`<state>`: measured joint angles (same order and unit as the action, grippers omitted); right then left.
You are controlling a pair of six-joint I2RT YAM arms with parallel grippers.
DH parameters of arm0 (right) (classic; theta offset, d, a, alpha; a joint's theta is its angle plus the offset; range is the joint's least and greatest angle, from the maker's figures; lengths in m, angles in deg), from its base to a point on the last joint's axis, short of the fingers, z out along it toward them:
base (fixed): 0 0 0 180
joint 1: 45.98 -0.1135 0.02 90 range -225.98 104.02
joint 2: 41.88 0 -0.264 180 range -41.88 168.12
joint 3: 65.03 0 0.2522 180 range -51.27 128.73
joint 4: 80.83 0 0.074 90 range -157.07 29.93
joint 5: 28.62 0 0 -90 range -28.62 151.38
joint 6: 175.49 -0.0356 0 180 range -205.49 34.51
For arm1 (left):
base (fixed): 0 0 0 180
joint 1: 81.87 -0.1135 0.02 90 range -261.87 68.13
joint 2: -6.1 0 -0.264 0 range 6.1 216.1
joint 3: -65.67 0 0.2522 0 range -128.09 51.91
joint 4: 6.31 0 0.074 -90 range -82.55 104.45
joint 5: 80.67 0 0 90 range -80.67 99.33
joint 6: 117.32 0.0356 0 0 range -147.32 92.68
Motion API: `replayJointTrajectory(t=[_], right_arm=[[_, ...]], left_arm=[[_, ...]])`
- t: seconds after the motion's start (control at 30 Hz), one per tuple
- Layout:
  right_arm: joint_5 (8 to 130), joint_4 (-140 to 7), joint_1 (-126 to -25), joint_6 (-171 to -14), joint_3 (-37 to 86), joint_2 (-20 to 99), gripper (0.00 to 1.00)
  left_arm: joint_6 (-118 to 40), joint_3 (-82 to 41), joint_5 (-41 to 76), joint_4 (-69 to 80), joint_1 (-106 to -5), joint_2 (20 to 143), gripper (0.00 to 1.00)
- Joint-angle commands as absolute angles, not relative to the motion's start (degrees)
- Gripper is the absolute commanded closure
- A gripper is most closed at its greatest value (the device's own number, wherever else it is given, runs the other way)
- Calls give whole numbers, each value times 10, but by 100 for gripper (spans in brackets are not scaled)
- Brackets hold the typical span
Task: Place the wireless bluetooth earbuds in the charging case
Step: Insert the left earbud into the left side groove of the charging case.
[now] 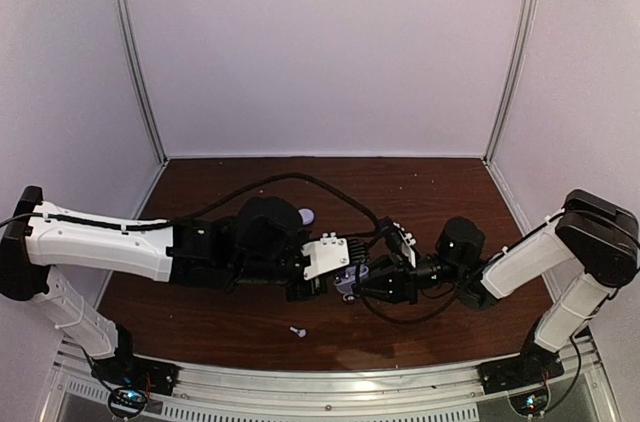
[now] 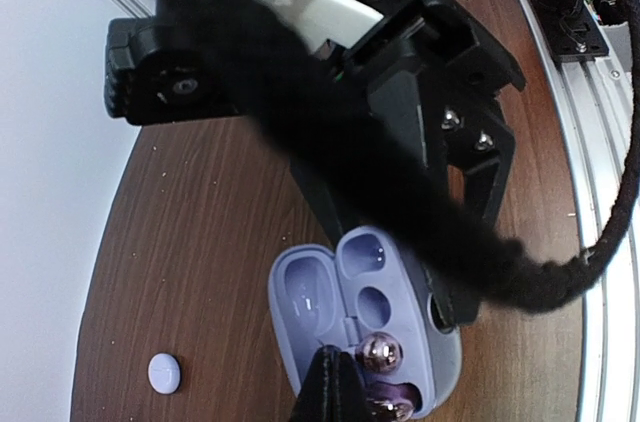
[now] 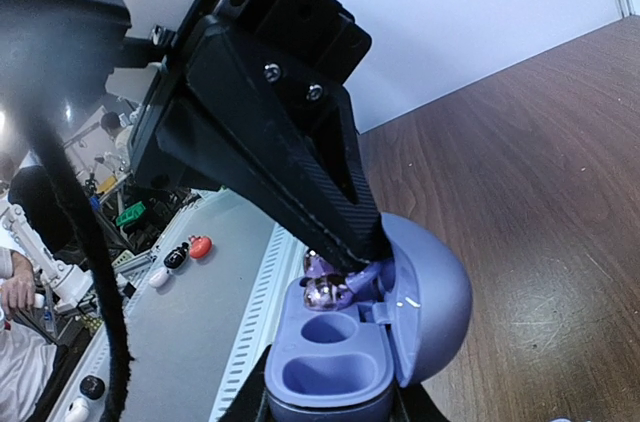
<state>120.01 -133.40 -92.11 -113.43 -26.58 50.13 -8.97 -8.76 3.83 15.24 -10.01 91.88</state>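
1. left hand [image 2: 335,390]: arm comes in low from the left. fingertips pressed together, tip right at a shiny earbud [image 2: 380,350] inside the charging case [image 2: 310,302]. can't tell if it's pinching it.
2. right hand [image 1: 372,284]: arm comes in from the right and faces the left hand at mid counter [image 1: 200,312]. fingers clamp the charging case by its sides.
3. charging case: lavender, open, domed lid swung back. second earbud [image 2: 388,408] sits just beside the first at one end, both purplish-silver. two more hollows next to them show bare.
4. loose earbud [image 1: 297,331]: lies on counter nr front edge, well apart from the case.
5. small round pale disc [image 2: 163,372]: flat on counter, apart from the case.
6. black braided cable [image 2: 300,142]: crosses the left wrist view, blurred.
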Motion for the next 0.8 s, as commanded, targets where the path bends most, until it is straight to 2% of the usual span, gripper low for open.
replayJointTrajectory(t=[0.0,0.23,0.33,0.53,0.77], right_arm=[[1188,-1438,-917,-1167,-263,507,100],[1182,-1439,-915,-1160,-266,512,100],[1182,-1427,-916,-1144,-267,508,100],[1175,-1371,-916,-1103,-263,489,100],[1166,-1339,-915,-1072,-264,476,100]], left_arm=[[-81,-99,21,155,-87,928,100],[-93,-104,5,155,-87,923,99],[-93,-107,2,155,-87,920,92],[-89,-112,-2,157,-87,914,84],[-87,-121,-3,163,-87,895,80]])
